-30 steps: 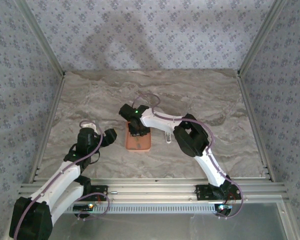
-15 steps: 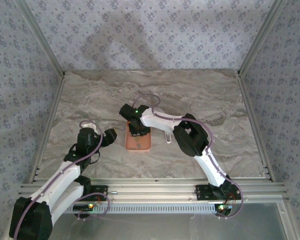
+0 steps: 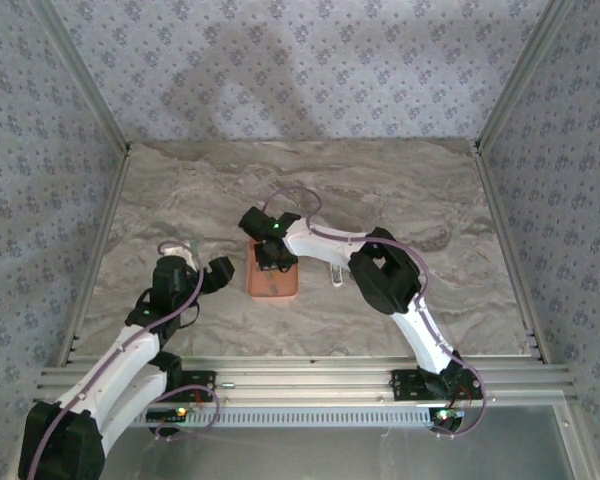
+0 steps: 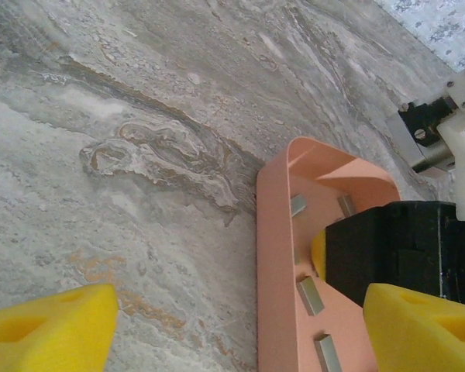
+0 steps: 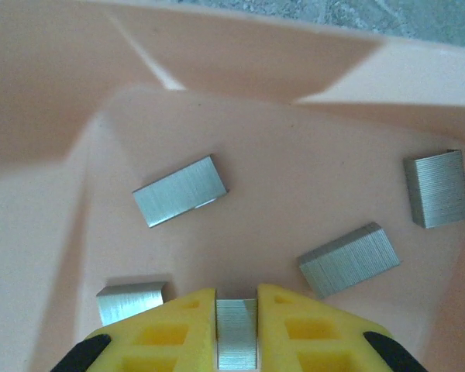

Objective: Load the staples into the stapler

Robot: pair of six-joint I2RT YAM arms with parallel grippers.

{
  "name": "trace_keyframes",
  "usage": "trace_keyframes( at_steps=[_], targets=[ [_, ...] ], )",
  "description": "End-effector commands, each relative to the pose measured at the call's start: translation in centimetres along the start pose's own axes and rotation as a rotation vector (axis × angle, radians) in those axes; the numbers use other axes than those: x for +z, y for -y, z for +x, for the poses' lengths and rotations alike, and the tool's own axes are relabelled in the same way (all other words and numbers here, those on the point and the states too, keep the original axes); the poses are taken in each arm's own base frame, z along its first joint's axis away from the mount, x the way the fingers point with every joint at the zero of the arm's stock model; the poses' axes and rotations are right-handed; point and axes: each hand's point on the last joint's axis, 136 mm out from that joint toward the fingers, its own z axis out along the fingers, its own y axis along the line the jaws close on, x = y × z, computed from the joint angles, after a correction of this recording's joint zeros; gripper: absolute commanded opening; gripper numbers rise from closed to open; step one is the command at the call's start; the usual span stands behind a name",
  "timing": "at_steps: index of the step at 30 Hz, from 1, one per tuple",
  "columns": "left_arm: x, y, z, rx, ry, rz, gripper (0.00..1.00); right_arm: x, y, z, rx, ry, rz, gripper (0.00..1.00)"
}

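R fingers are pinching one staple strip in a narrow grip inside pink tray, strip's long axis along fingers. L fingers are hovering wide over table, just beside tray; R arm is nearer to the loose staples.

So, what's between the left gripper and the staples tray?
Only bare marble table separates the left gripper and the pink tray, per the top external view.
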Motion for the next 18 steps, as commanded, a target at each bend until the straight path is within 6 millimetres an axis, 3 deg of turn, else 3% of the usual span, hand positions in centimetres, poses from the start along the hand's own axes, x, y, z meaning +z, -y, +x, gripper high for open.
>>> trace_keyframes(
  at_steps=[1, 10, 18],
  targets=[
    [-0.6, 1.3, -1.1, -0.026, 0.018, 0.041, 0.83, -2.7, -0.9, -1.1, -0.013, 0.067, -0.057, 0.19],
    [-1.0, 2.8, -1.6, -0.016, 0.02, 0.072, 0.82, -7.2, 0.0, -1.4, -0.01, 0.178, -0.097, 0.18],
    [0.4, 4.4, 0.4, 0.022, -0.021, 0.092, 0.82, -11.3, 3.7, 0.8, 0.017, 0.235, -0.083, 0.18]
  ],
)
